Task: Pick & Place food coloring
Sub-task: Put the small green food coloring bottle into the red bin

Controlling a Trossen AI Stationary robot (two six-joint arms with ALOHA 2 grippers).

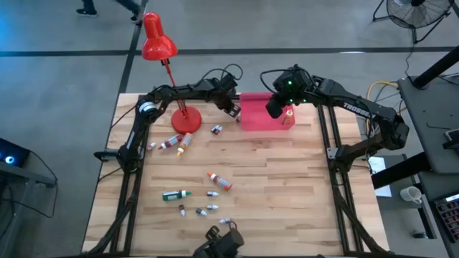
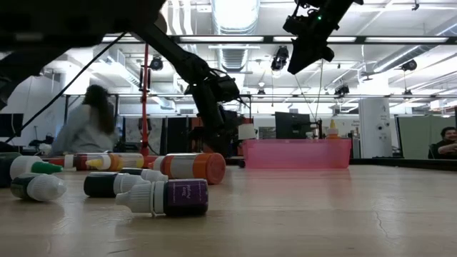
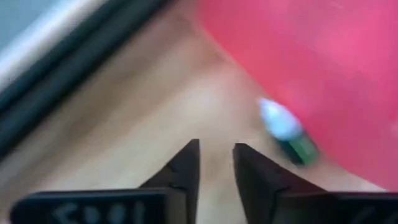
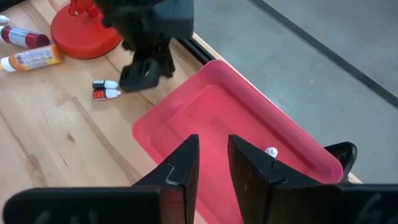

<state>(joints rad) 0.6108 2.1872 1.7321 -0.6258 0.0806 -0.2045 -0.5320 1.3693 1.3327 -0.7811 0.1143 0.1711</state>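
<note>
Several food coloring bottles lie on their sides on the wooden table, in a near group (image 1: 208, 193) and a group by the lamp base (image 1: 176, 142). One bottle (image 1: 289, 116) stands in the pink tray (image 1: 251, 118), its white cap showing in the right wrist view (image 4: 271, 151). My left gripper (image 1: 233, 107) hangs low at the tray's left end, narrowly open and empty; a small green bottle with a white cap (image 3: 287, 134) lies on the table just ahead of it, beside the tray wall. My right gripper (image 1: 276, 107) is high above the tray (image 2: 310, 43), narrowly open and empty.
A red desk lamp (image 1: 161, 46) stands on its round base (image 1: 186, 120) left of the tray. Two small bottles (image 4: 106, 89) lie between that base and my left gripper. People sit in the room beyond the table (image 2: 86, 128). Bare wood lies right of the near bottles.
</note>
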